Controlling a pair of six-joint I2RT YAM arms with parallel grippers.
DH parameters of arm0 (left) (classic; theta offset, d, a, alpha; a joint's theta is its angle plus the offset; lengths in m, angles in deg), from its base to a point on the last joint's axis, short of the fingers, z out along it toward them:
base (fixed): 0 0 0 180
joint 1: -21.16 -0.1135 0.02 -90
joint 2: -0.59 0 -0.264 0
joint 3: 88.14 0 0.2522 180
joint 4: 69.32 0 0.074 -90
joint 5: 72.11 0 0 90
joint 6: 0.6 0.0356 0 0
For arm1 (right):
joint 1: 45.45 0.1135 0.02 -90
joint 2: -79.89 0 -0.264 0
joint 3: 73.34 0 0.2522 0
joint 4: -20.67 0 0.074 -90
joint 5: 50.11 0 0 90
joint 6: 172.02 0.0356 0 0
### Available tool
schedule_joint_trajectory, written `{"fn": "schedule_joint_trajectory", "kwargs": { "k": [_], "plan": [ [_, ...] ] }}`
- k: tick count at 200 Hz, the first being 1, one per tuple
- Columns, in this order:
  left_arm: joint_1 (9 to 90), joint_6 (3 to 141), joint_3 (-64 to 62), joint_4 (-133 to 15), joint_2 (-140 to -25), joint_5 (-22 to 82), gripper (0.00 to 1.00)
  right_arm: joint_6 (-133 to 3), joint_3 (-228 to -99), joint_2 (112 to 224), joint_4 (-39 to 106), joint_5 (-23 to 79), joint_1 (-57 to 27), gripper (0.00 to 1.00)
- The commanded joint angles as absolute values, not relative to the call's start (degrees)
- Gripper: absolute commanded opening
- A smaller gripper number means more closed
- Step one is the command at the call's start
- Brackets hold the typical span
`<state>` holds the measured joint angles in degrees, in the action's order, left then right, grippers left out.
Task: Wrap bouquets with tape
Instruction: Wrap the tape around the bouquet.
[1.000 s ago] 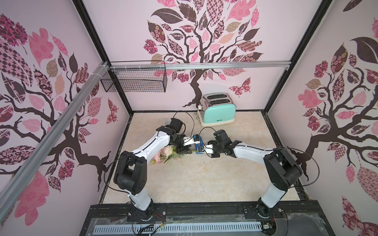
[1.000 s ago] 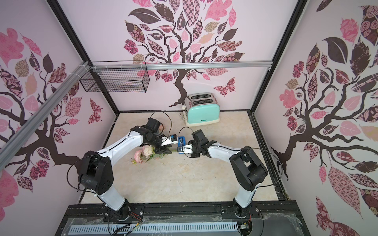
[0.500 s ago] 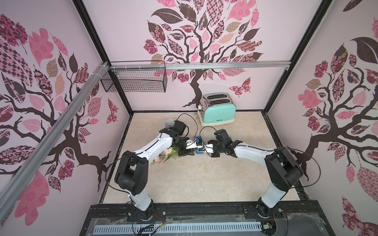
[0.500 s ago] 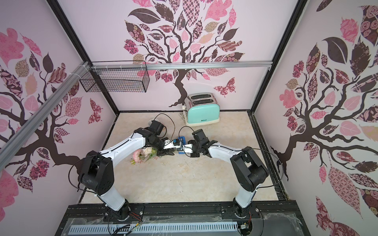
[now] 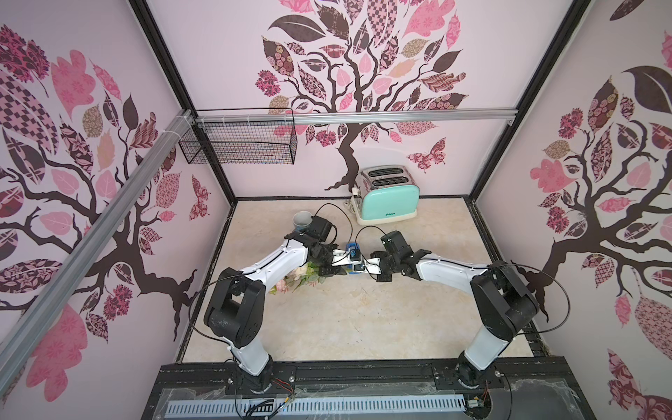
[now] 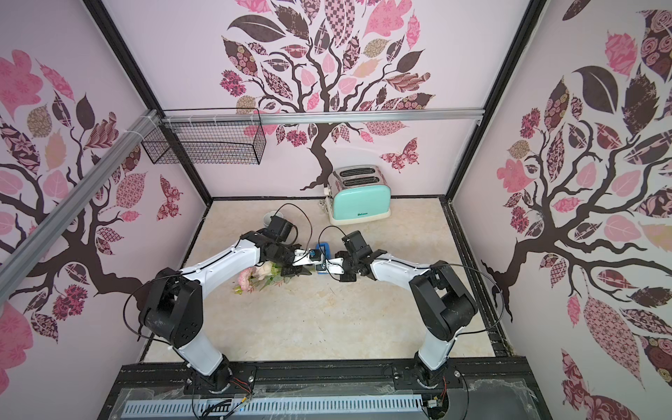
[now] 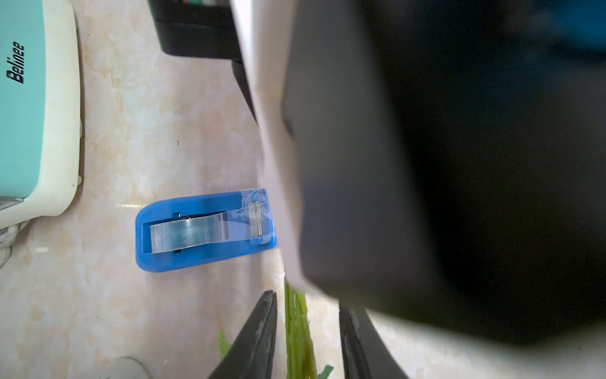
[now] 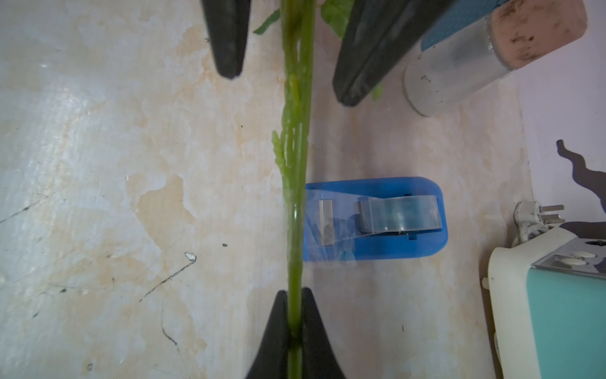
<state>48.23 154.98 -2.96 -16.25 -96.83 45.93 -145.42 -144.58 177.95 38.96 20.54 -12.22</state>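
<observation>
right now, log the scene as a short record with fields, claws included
right claw: shut on the bouquet stems
left claw: open, jaws either side of the stems
blooms: pink and cream, beside the left arm
tape dispenser: blue, on the table; clear strip appears to reach the stems
other: toaster, mug, wire basket

Tabletop [image 5: 345, 320]: toaster [image 5: 387, 198], mug [image 5: 302, 219], tape dispenser [image 7: 203, 229]
</observation>
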Motion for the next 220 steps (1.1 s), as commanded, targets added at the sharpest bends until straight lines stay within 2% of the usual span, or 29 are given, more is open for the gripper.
{"fn": "schedule_joint_trajectory", "kwargs": {
  "k": [1, 56, 74, 109, 143, 220],
  "plan": [
    [48.1, 157.3, -5.7, -15.3, -97.3, 46.1, 0.37, -144.7, -145.3, 173.8, 37.1, 14.2, -11.7, 0.0],
    [46.2, 156.7, -9.4, -19.1, -94.4, 50.1, 0.38, -143.7, -145.0, 173.1, 35.4, 12.6, -12.5, 0.0],
    [46.2, 156.4, -9.1, -19.3, -96.0, 49.6, 0.46, -143.9, -144.3, 172.5, 34.9, 12.0, -12.5, 0.0],
    [46.1, 155.8, -10.9, -24.8, -95.8, 48.1, 0.49, -144.2, -144.2, 172.4, 35.7, 10.6, -12.5, 0.0],
    [45.8, 155.9, -11.4, -25.8, -96.8, 46.2, 0.49, -143.1, -143.8, 171.8, 34.8, 8.6, -12.6, 0.0],
    [43.7, 155.1, -13.5, -27.5, -95.2, 49.7, 0.48, -142.3, -143.9, 171.6, 34.4, 7.7, -13.4, 0.0]
  ]
}}
